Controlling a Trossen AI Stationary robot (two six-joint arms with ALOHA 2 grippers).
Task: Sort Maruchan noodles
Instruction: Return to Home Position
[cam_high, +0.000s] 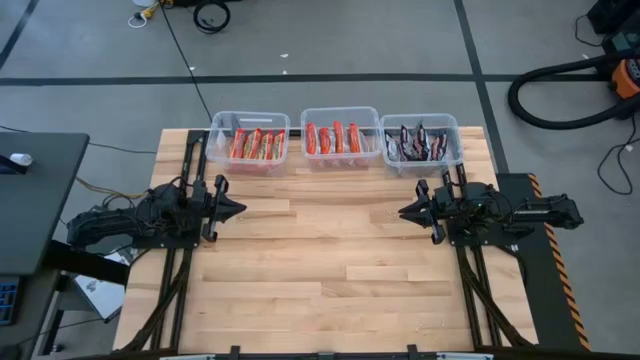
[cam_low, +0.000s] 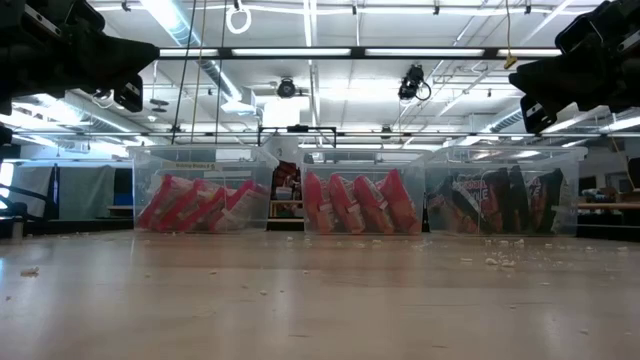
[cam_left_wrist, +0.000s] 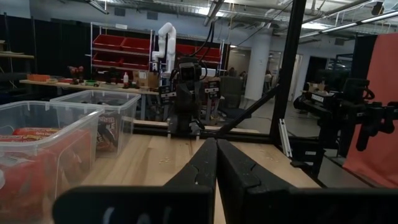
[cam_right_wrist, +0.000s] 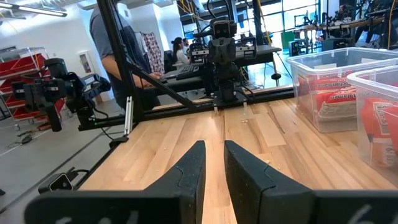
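Sorted and stood on edge in three clear bins along the far edge of the worktop (cam_high: 330, 270): orange-red noodles (cam_high: 258, 145) in the left bin (cam_high: 250, 116), red noodles (cam_high: 333, 138) in the middle bin (cam_high: 340, 111), dark noodles (cam_high: 418, 143) in the right bin (cam_high: 420, 119). Left bin just beyond the left gripper (cam_high: 238, 209), toward the far edge; right bin likewise just beyond the right gripper (cam_high: 404, 212); middle bin between the two grippers and farther back. Both grippers apart from every bin and packet.

Left gripper clenched, fingers (cam_left_wrist: 202, 165) pressed together, grasping nothing. Right gripper slightly parted, a thin slit of wood showing between its fingers (cam_right_wrist: 191, 168), also grasping nothing. Both raised above mid-worktop, pointing at each other, well apart, with bare planks between.

Underneath, pale butcher-block boards, sprinkled with crumbs (cam_low: 505, 255) in front of the bins. Around, grey floor (cam_high: 350, 50) crossed by dark lines, a black hose (cam_high: 545, 95) looped out past the right gripper's arm, a dark desk (cam_high: 40, 180) behind the left arm. Farther out, red shelving (cam_left_wrist: 124, 43), strip lights (cam_low: 310, 50) overhead, a person (cam_right_wrist: 98, 34) standing past the worktop's end.
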